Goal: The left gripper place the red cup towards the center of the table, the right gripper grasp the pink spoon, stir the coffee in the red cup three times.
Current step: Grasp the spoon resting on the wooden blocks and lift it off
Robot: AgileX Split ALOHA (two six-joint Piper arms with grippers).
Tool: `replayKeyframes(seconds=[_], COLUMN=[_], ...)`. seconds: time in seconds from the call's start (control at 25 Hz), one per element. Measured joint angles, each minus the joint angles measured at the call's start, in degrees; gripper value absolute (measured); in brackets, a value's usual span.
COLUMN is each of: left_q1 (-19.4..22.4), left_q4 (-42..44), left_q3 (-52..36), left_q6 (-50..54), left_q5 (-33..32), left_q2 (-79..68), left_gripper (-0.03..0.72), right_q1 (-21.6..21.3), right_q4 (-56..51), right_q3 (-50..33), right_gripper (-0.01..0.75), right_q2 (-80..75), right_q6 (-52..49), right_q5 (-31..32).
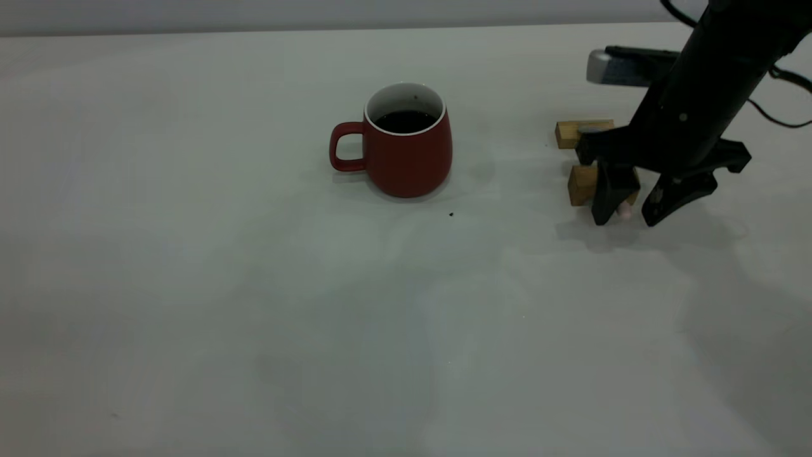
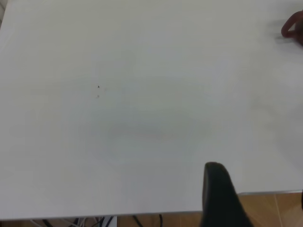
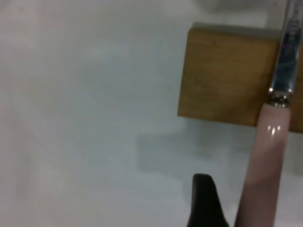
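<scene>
Red cup (image 1: 406,152) mid pale table (image 1: 254,317) — right gripper (image 1: 628,212) fingers spread astride pink spoon (image 3: 265,161).

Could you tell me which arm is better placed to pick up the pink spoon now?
Right. The right gripper hangs open directly over the pink spoon, which lies on the wooden blocks, its fingers either side of the handle. The left gripper is off at the table's edge.

Two tan wooden blocks lie on the worktop's right side: the farther block (image 1: 578,132) toward the back edge, the nearer block (image 1: 582,185) just in front of it with a narrow gap between them. A tiny dark speck (image 1: 451,214) sits mid-worktop. Wood-coloured floor (image 2: 274,210) and dark cables (image 2: 142,221) show past the worktop edge.
</scene>
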State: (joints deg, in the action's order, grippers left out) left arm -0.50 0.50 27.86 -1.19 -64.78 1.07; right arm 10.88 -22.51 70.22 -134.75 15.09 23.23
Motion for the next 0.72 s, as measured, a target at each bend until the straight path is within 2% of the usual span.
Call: replayKeyframes(seconds=[0.08,0.16,0.24,0.36,0.4,0.56,0.72], left_q1=[0.0,0.0,0.0,0.0,0.0,0.0,0.0], left_q4=[0.0,0.0,0.0,0.0,0.0,0.0,0.0], left_q3=[0.0,0.0,0.0,0.0,0.0,0.0,0.0], left_q6=[0.0,0.0,0.0,0.0,0.0,0.0,0.0], left_q5=[0.0,0.0,0.0,0.0,0.0,0.0,0.0], left_q2=[0.0,0.0,0.0,0.0,0.0,0.0,0.0], left_gripper=[0.478,0.478,0.478,0.478,0.478,0.478,0.478], right_q1=[0.0,0.0,0.0,0.0,0.0,0.0,0.0], right_q4=[0.0,0.0,0.0,0.0,0.0,0.06,-1.32], right_q3=[0.0,0.0,0.04,0.04,0.04,0.18,1.25], right_gripper=[0.527,0.473,0.382,0.169,0.122,0.123,0.123], right_q2=[-0.39,-0.44,-0.44,-0.44,-0.44,0.6,6.04], right_q6=[0.05,0.12,0.12,0.18,0.18,0.18,0.18], right_q5=[0.01,0.01,-0.14,-0.14,-0.14,1.12,7.93])
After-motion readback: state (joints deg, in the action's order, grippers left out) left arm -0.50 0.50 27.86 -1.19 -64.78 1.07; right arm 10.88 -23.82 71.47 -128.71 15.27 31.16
